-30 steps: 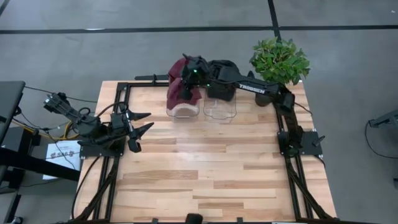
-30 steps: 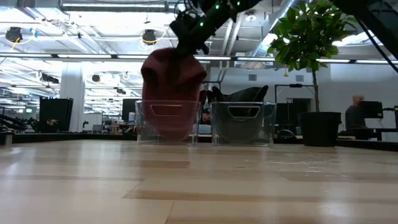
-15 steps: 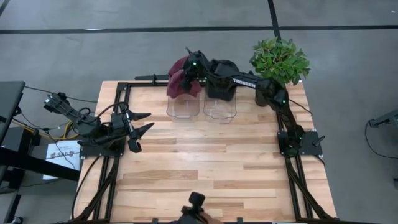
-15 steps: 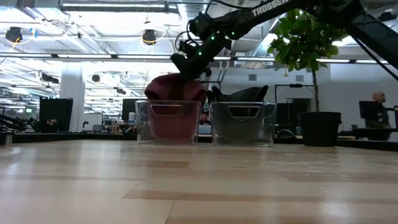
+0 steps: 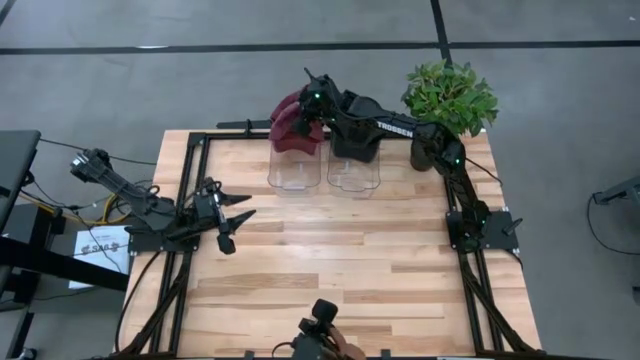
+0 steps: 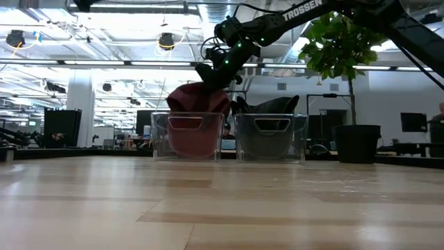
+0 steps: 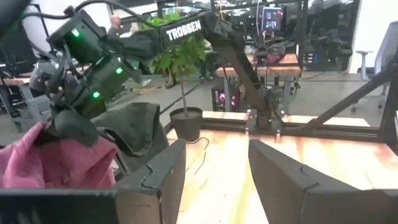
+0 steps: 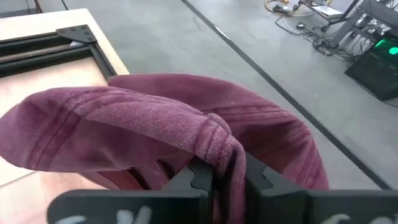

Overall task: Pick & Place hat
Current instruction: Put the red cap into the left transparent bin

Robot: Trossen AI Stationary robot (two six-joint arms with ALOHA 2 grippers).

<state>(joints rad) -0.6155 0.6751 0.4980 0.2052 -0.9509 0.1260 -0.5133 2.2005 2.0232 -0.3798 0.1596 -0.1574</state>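
From above, the right gripper (image 5: 308,108) reaches over the far edge of the bench (image 5: 330,270), holding the maroon hat (image 5: 292,128) above the left clear bin (image 5: 296,168); a dark hat (image 5: 356,140) fills the neighbouring bin (image 5: 352,172). The left gripper (image 5: 232,216) waits near the bench's left edge, fingers spread.

At bench level, the maroon hat (image 6: 195,114) sags into the left clear bin (image 6: 187,136), its crown bulging above the rim.

The left wrist view shows pink cloth drooping beneath the right gripper.

In the right wrist view, the fingers pinch a bunched fold of stitched cloth. It looks light, limp and easily snagged, so a gathered fold is probably the best place to take hold
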